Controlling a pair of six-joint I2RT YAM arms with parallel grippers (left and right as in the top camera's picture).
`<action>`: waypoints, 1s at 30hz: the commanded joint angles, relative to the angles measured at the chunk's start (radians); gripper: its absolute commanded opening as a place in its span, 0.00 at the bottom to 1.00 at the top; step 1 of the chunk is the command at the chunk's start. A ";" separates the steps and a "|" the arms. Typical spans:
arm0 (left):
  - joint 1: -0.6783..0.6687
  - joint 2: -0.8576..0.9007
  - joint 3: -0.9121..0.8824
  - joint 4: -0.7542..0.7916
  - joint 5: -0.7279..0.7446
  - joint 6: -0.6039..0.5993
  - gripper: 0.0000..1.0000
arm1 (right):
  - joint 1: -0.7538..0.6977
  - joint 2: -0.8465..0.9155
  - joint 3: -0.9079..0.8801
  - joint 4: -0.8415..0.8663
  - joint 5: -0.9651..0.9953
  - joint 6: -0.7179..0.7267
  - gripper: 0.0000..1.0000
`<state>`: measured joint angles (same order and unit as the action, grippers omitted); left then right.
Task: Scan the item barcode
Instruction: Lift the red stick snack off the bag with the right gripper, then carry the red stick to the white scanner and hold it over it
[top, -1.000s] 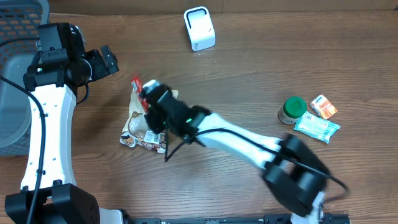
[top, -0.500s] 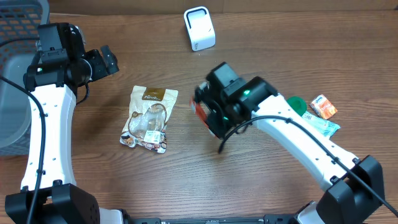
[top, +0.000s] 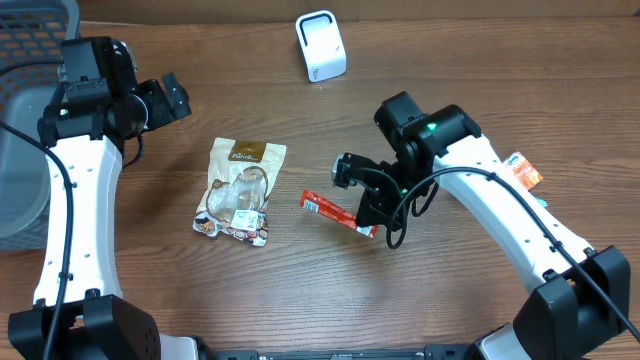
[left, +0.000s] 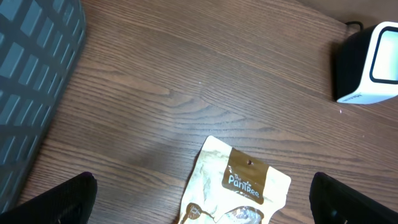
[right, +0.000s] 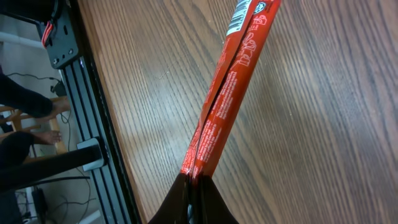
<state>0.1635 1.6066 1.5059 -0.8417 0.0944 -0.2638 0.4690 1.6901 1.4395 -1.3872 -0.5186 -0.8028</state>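
right gripper (top: 368, 224) clenched on one end of the red stick packet (top: 335, 210) | packet's long axis runs out from the jaws toward the pouch (top: 238, 190), well above the table (top: 300, 300) | i judge the scanner (top: 320, 45) well apart, far side | right arm elbow bent, wrist turned inward | left gripper (top: 172, 98) released, holding nothing

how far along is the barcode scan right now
Done: the right gripper is shut on one end of the red packet. In hand: the packet is held over the table, well short of the white scanner. Left: presenting its barcode to the scanner. The left gripper hangs open, idle.
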 joint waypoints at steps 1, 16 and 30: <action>-0.009 -0.010 0.020 0.002 0.007 -0.013 1.00 | -0.005 -0.013 0.008 -0.006 -0.033 -0.046 0.04; -0.009 -0.010 0.020 0.001 0.007 -0.013 1.00 | -0.005 -0.013 0.007 -0.013 0.006 -0.053 0.04; -0.009 -0.010 0.020 0.002 0.007 -0.013 1.00 | -0.005 -0.013 0.008 0.328 0.348 0.340 0.04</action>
<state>0.1635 1.6066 1.5059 -0.8410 0.0944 -0.2638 0.4660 1.6901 1.4395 -1.1065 -0.2554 -0.5552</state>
